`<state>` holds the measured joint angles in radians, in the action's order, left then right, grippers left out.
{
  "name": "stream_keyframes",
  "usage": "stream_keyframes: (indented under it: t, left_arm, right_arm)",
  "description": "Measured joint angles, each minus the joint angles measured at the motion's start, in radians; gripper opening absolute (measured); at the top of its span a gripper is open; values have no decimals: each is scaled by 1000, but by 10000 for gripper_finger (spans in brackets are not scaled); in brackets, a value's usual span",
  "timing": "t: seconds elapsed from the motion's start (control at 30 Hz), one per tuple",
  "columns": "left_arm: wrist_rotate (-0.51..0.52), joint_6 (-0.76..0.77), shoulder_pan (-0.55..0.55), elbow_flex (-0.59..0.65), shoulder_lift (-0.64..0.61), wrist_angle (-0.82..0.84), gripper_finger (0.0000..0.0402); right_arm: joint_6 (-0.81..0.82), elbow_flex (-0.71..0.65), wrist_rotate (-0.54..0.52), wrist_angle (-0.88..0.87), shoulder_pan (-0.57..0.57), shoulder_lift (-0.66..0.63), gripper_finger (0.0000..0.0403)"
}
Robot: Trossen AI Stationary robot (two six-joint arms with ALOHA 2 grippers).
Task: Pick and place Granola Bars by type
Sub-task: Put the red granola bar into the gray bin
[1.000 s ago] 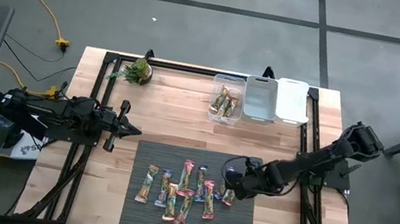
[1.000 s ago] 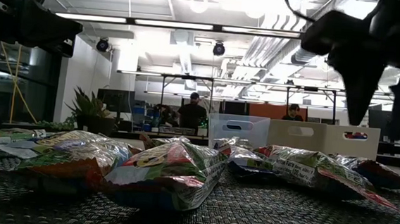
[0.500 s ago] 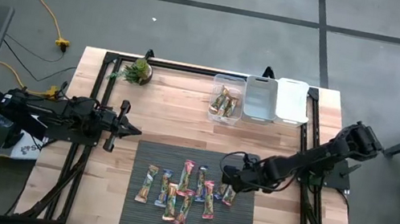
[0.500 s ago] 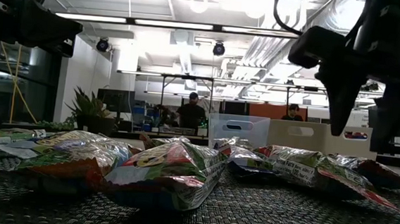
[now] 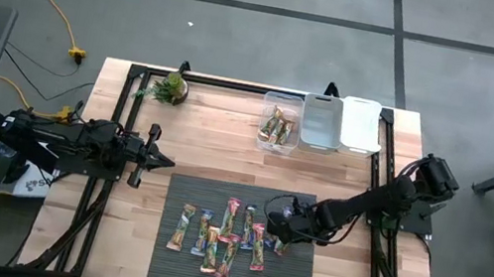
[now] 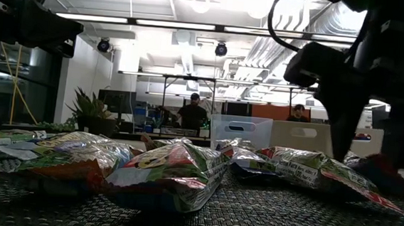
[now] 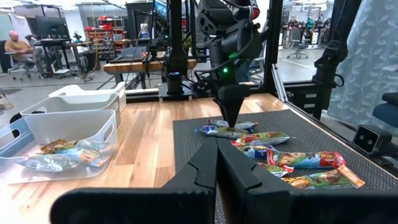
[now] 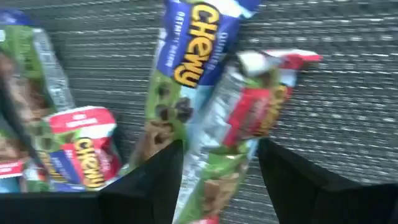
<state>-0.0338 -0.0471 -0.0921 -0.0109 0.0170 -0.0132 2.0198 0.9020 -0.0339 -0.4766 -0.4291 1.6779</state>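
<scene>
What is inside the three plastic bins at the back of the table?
The clear bin nearest the plant holds a few granola bars. The middle bin and the white bin look empty from above. Any bars lying under the top ones are covered.

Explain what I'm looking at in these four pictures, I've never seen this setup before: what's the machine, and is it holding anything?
Two robot arms work at a wooden table. One picture looks straight down, one looks level across the mat, and two come from cameras on the wrists. Snack bars lie on a dark mat; a few more sit in a clear bin beside two white bins. The right gripper is open, its fingers straddling a red-ended bar, holding nothing yet. The left gripper waits shut at the table's left side.
</scene>
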Motion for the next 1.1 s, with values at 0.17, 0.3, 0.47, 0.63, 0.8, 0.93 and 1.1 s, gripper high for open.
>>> stream_keyframes:
  t: [0.17,0.3,0.47,0.63,0.8,0.93,1.1]
  left_arm:
    - [0,0,0,0,0,0,1]
    - [0,0,0,0,0,0,1]
    - [0,0,0,0,0,0,1]
    - [0,0,0,0,0,0,1]
    - [0,0,0,0,0,0,1]
    - [0,0,0,0,0,0,1]
    - [0,0,0,0,0,0,1]
  right_arm:
    - [7,0,18,-28,-18,1,195]
    - [8,0,26,-43,-28,1,193]
    - [7,0,27,-51,-32,1,180]
    - [-1,0,26,-50,-32,1,156]
    - [-7,0,25,-50,-32,1,126]
    - [-12,0,24,-50,-32,1,103]
    - [-23,0,23,-49,-32,1,73]
